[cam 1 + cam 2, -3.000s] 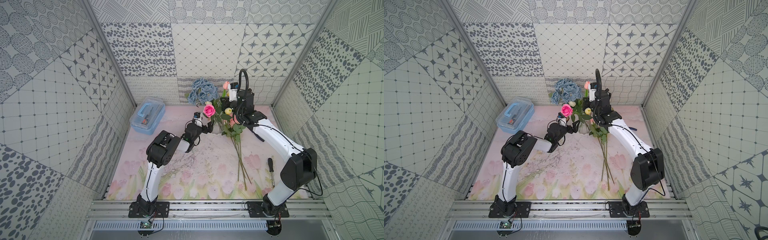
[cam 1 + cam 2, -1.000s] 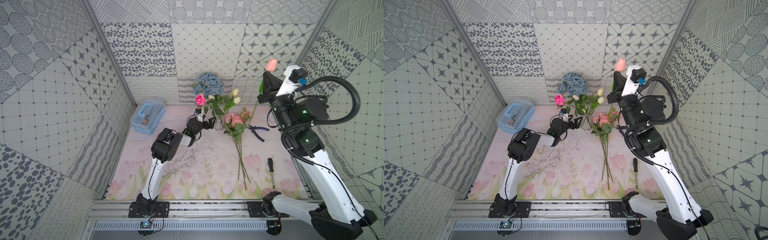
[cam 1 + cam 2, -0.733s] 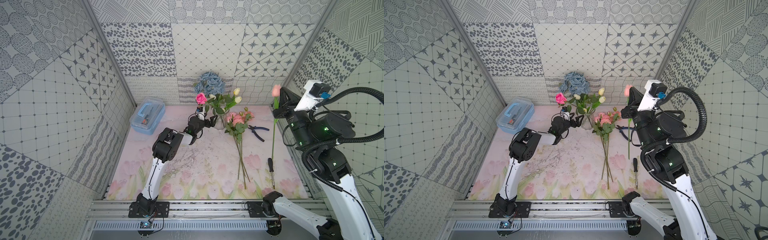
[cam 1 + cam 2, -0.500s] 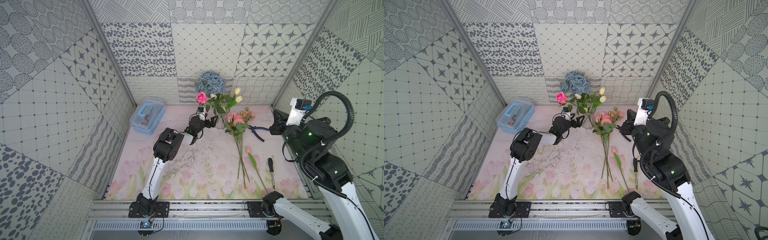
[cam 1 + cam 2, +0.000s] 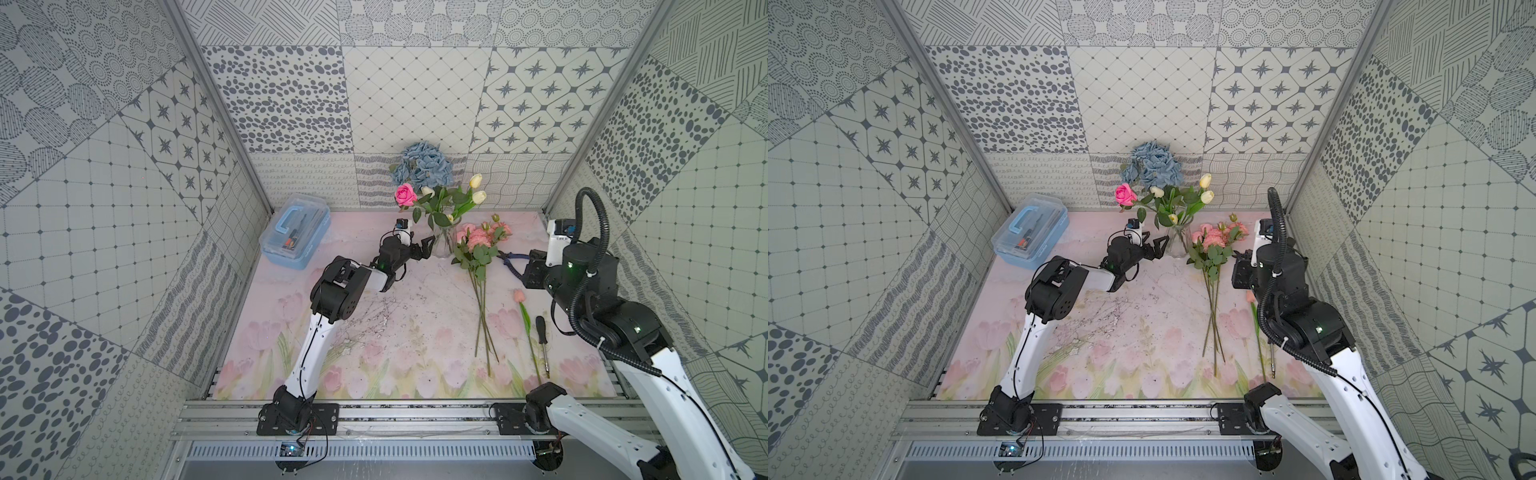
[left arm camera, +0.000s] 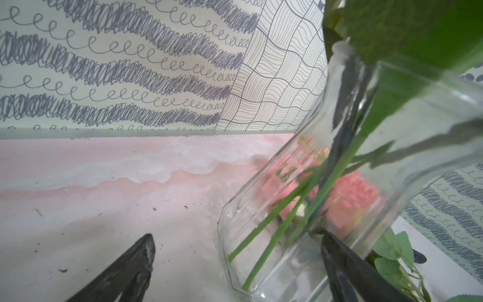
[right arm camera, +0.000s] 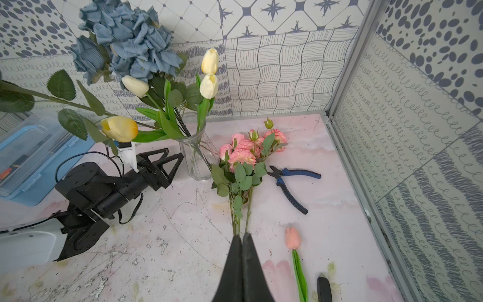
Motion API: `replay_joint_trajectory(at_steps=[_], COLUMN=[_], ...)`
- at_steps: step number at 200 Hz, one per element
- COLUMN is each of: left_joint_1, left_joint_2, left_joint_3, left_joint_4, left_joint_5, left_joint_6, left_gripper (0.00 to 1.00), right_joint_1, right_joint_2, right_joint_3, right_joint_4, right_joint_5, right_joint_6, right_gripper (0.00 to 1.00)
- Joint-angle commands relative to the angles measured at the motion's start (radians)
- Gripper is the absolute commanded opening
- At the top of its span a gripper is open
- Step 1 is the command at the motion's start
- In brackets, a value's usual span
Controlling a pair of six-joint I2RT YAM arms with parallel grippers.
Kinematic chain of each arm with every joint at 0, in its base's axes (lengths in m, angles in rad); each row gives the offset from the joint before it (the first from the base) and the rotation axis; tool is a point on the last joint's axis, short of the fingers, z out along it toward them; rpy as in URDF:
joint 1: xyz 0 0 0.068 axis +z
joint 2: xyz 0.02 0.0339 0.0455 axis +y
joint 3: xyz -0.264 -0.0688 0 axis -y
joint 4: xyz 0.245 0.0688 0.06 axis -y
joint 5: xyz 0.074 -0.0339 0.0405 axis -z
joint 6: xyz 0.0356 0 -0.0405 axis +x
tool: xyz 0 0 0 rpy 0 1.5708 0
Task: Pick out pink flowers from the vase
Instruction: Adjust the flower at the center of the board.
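Pink flowers (image 5: 1212, 239): one salmon bud (image 5: 518, 296) lying on the counter (image 5: 415, 324) beside a screwdriver (image 5: 540, 330), with the right claw (image 7: 243, 241) clenched and empty near it. Farther back, a pink rose bunch (image 5: 478, 240) lying just beside the vase (image 5: 444, 246). One magenta rose (image 5: 405, 195) standing in the vase among cream tulips (image 5: 478, 189). Just beside the vase, left claw (image 5: 424, 248) released, spread wide.

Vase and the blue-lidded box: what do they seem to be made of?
The vase looks like clear, glossy glass: stems show through, and its faceted walls catch highlights. The box appears to be translucent plastic with a light-blue handle and rim; tools show through its lid.
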Motion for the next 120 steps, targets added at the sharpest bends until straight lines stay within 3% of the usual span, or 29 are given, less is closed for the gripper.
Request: replay_joint_trajectory(at_steps=[1,33,57,86,97,120], left_joint_1=[-0.003,-0.001,0.013,0.032,0.037,0.049], left_joint_2=[0.008,0.012,0.026,0.065,0.078,0.096], left_joint_3=[0.008,0.02,0.065,0.146,0.16,0.179], left_joint_4=[0.054,0.045,0.008,-0.018,-0.001,0.023], left_joint_5=[-0.001,0.01,0.096,0.2,0.232,0.27], left_joint_6=[0.015,0.014,0.018,0.013,0.001,-0.027], left_gripper=[0.99,0.99,0.99,0.99,0.99,0.99], right_joint_1=[-0.011,-0.117,-0.275,-0.379,-0.416,-0.437], right_joint_2=[0.052,0.096,0.145,0.185,0.175,0.269], right_joint_3=[-0.021,-0.054,-0.099,-0.236,-0.306,-0.317], right_joint_4=[0.02,-0.041,-0.087,-0.17,-0.137,-0.155], right_joint_5=[0.005,-0.052,-0.189,-0.276,-0.363,-0.377], right_joint_6=[0.017,0.065,0.084,0.103,0.113,0.119], right_gripper=[0.0,0.04,0.31,0.6,0.63,0.69])
